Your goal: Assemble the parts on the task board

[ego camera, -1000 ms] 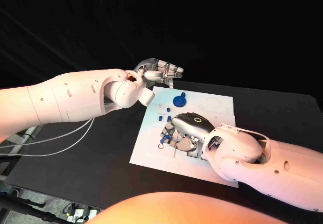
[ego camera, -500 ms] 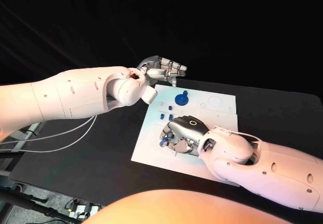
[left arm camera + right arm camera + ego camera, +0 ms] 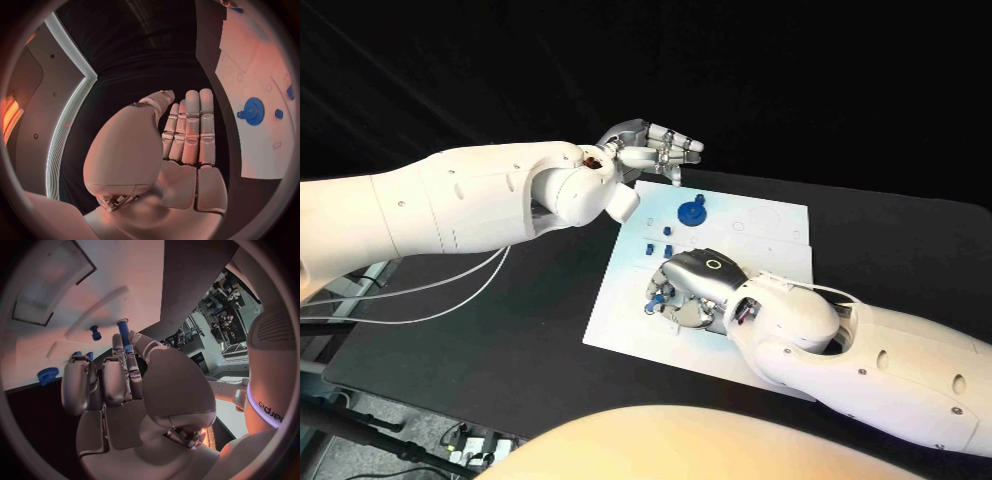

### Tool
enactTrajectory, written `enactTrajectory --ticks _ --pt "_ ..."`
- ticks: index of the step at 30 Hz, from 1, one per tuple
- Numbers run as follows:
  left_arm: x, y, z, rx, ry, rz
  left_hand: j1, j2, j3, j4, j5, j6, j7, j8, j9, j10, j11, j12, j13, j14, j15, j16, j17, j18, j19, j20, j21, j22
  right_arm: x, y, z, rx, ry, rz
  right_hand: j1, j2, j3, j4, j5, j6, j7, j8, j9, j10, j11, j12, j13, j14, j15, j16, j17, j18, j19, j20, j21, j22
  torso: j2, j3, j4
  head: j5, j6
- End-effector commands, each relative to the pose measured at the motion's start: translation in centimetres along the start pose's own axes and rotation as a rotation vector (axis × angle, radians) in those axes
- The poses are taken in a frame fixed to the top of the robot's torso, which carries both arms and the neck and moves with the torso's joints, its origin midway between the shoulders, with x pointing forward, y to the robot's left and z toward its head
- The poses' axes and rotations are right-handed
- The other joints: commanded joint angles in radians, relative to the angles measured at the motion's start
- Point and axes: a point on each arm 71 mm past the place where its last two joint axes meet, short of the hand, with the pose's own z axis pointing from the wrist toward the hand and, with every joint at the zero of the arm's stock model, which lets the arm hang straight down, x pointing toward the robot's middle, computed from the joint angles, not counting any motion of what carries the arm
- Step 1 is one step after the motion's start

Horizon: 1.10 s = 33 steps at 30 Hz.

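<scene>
Flat white task board [image 3: 769,215] centred on matte black counter [image 3: 531,330]. Round toothed blue gear [image 3: 688,212] near far edge. Right hand [image 3: 692,290] over board, pinching blue peg [image 3: 123,332]. Left hand [image 3: 651,147] off board, fingers together, empty.

The left hand [image 3: 648,147] is raised, its fingers [image 3: 190,125] straight and close together, holding nothing. The right hand [image 3: 687,290] points palm down, its fingers [image 3: 122,375] curled, thumb beside them.
</scene>
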Motion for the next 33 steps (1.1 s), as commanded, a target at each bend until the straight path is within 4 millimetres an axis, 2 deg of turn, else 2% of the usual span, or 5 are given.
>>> enactTrajectory --ticks 1,24,28,33 --pt "0.24 -0.11 0.00 0.007 0.020 -0.001 -0.002 0.005 -0.005 -0.001 -0.003 -0.006 -0.003 0.000 0.001 -0.007 0.002 0.006 -0.001 0.003 0.006 -0.005 -0.001 0.007 0.006 0.001 -0.006 -0.001 0.25 -0.15 0.07 0.009 0.023 -0.024 0.000 0.007 0.002 -0.001 0.004 0.003 0.005 0.001 0.016 -0.001 -0.006 -0.007 0.001 0.030 0.002 -0.001 0.000 -0.003 0.001 0.002 0.004 0.143 -0.001 -0.0001 -0.0005 0.002 0.000" --pt "0.28 -0.14 -0.05 0.006 0.021 -0.001 -0.002 0.005 -0.005 -0.001 -0.003 -0.006 -0.003 0.000 0.001 -0.007 0.002 0.006 -0.001 0.003 0.006 -0.005 -0.001 0.007 0.006 0.001 -0.006 -0.001 0.69 0.29 0.52 0.002 0.048 -0.041 -0.010 0.005 0.000 0.001 0.002 -0.002 0.006 -0.002 0.017 -0.003 -0.005 -0.011 0.000 0.029 0.003 -0.006 -0.006 -0.001 -0.002 0.003 -0.004 0.141 -0.001 -0.0003 -0.0001 0.010 0.000" --pt "0.29 -0.14 -0.06 0.005 0.021 -0.001 -0.002 0.005 -0.005 -0.001 -0.003 -0.006 -0.003 0.000 0.001 -0.007 0.002 0.006 -0.001 0.003 0.006 -0.005 -0.001 0.007 0.006 0.001 -0.006 -0.001 0.80 0.38 0.67 0.004 0.049 -0.050 -0.025 -0.003 -0.005 0.004 0.000 -0.023 0.015 -0.013 0.016 -0.016 0.002 -0.022 -0.002 0.027 0.008 -0.009 -0.010 0.000 -0.005 0.006 -0.010 0.139 -0.001 -0.0003 -0.0001 0.010 0.000" --pt "0.28 -0.15 -0.05 0.005 0.021 -0.001 -0.002 0.005 -0.005 -0.001 -0.003 -0.006 -0.003 0.000 0.001 -0.007 0.002 0.006 -0.001 0.003 0.006 -0.005 -0.001 0.007 0.006 0.001 -0.006 -0.001 0.84 0.43 0.78 0.002 0.046 -0.053 -0.046 -0.019 -0.013 0.009 0.011 -0.076 0.030 -0.047 0.005 -0.026 0.012 -0.030 -0.001 0.026 0.016 -0.010 -0.013 0.001 -0.007 0.013 -0.016 0.138 -0.001 -0.0005 -0.0013 0.011 0.000"
